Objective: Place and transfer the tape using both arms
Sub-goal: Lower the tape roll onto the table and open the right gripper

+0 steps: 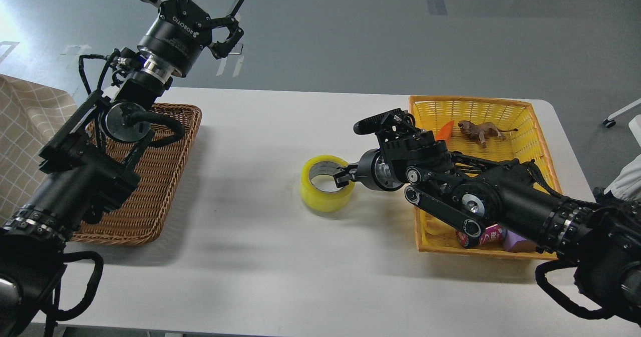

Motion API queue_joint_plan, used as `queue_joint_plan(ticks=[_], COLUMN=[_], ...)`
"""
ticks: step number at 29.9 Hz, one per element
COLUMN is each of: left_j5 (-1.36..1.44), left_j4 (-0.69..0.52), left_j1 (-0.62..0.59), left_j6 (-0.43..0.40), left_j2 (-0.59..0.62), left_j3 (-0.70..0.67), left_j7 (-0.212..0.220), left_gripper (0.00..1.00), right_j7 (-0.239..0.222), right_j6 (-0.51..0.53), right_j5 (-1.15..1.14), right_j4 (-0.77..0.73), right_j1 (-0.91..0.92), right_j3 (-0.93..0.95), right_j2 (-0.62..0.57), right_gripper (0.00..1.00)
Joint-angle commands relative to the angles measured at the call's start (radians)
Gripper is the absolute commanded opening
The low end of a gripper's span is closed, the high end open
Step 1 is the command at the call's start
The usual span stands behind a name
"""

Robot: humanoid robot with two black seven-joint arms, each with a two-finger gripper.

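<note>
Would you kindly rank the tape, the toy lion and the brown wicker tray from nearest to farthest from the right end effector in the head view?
1. Tape, at the right end effector.
2. Toy lion, in the yellow basket.
3. Brown wicker tray, far left.

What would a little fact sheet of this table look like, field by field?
Tape: yellow roll lying flat mid-table
Right gripper: at the roll's right rim; whether it grips is unclear
Left gripper: raised, jaws open, empty
Yellow basket: on the right; holds a toy lion and more
Wicker tray: on the left
</note>
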Motion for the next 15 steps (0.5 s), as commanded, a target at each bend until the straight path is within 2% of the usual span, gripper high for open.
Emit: queue_joint_plan(ticks=[1, 10, 12, 13, 15], left_j5=[0.000, 0.000, 0.000, 0.000, 0.000], left_j4=[0.001, 0.000, 0.000, 0.000, 0.001], left_j1=[0.000, 0.000, -0.002, -0.002, -0.003], left_j6=[0.000, 0.000, 0.000, 0.000, 0.000], left_j2=[0.000, 0.000, 0.001, 0.001, 0.001], left_j3=[0.000, 0.000, 0.000, 0.000, 0.000], left_j7=[0.000, 0.000, 0.000, 0.000, 0.000], left_gripper=[0.98, 0.98, 0.98, 0.98, 0.98], right_j7=[-0.001, -0.001, -0.001, -0.001, -0.001], right_j6=[0.000, 0.000, 0.000, 0.000, 0.000], right_j5=[-0.002, -0.002, 0.000, 0.000, 0.003], right_j4=[-0.001, -0.001, -0.001, -0.001, 0.002], right_j1=[0.000, 0.000, 0.002, 0.002, 0.002], right_j3=[-0.002, -0.002, -0.002, -0.002, -0.001], right_j2=[0.000, 0.000, 0.000, 0.000, 0.000], right_gripper=[0.00, 0.00, 0.07, 0.07, 0.19])
